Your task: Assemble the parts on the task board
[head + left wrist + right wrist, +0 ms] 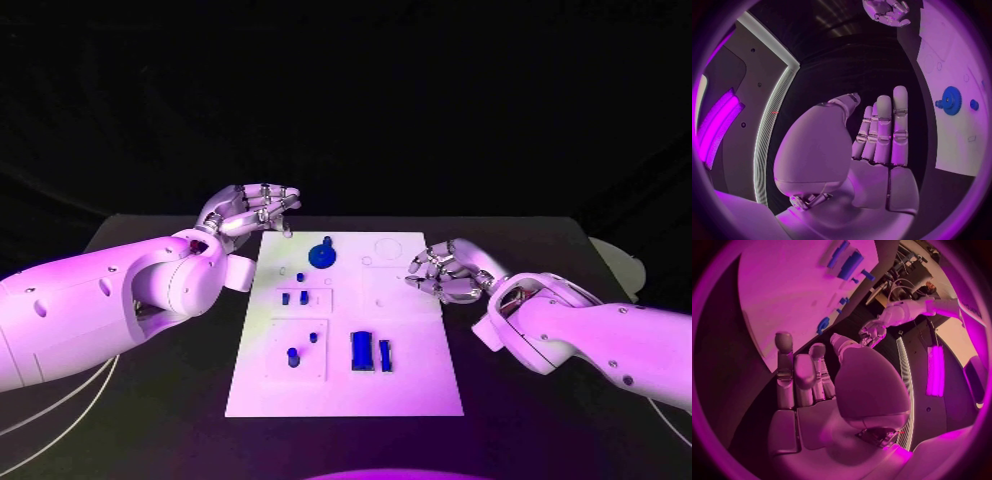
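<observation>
Head view shows the left hand (254,210) hovering at the far left corner of the task board (418,385), fingers curled in, holding nothing. The right hand (450,272) hangs over the board's right edge, also curled and empty, though in the wrist views both hands' fingers look nearly straight. The blue gear (323,254) lies just beside the left hand, toward the board's middle, so that hand is nearer to it. Two small pegs (296,297) sit a little closer to the robot. The blue block (362,351) and slim bar (385,354), long axes running away from the robot, lie well nearer the robot than either hand. Nothing blocks either reach.
</observation>
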